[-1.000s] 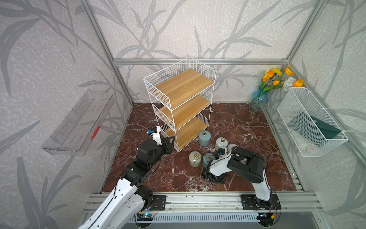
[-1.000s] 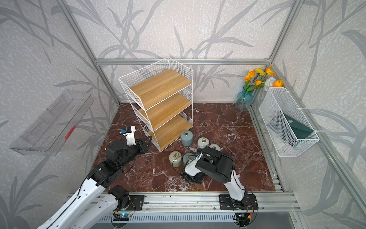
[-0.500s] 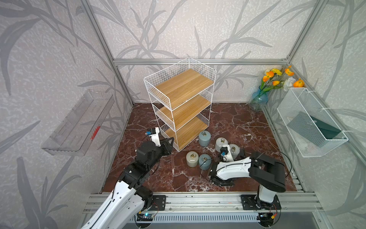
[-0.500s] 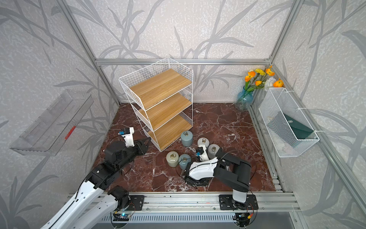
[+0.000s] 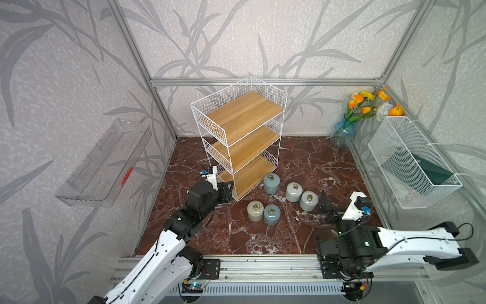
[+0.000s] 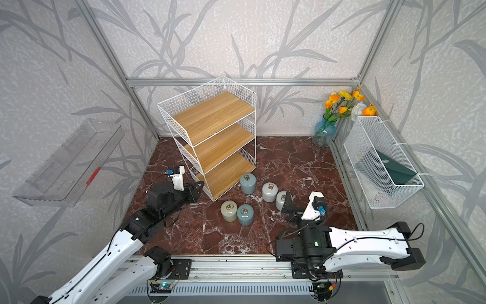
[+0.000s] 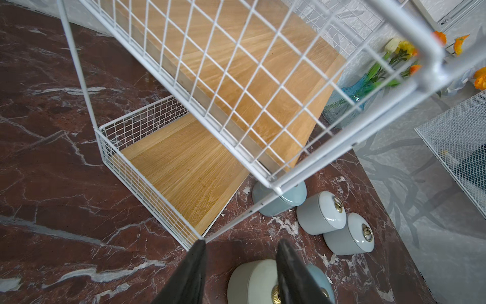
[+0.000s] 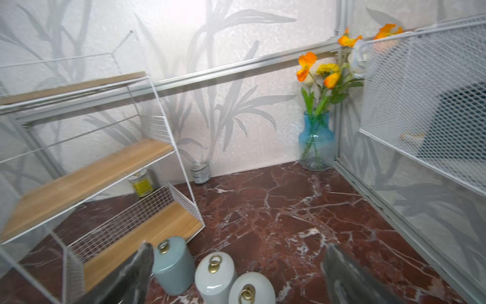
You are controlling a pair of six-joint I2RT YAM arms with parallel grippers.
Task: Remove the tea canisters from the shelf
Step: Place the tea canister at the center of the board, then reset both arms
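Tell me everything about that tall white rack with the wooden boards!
The shelf is a tall rack of white wire grid holding three light wooden boards, one above another. All three are bare. It stands upright on the red-brown marble floor, turned cornerwise to the back wall. A blue-grey canister stands close by its bottom tier. One of the fingers of the left gripper ends at its near bottom corner; whether it touches, I cannot tell.

The red marble desk [image 5: 315, 163] carries the white wire shelf [image 5: 242, 142] toward its far edge, five tea canisters [image 5: 293, 192] clustered off the shelf's near corner, a blue vase [image 5: 342, 131] in the far right corner, and two small jars [image 8: 140, 182] along the far edge.
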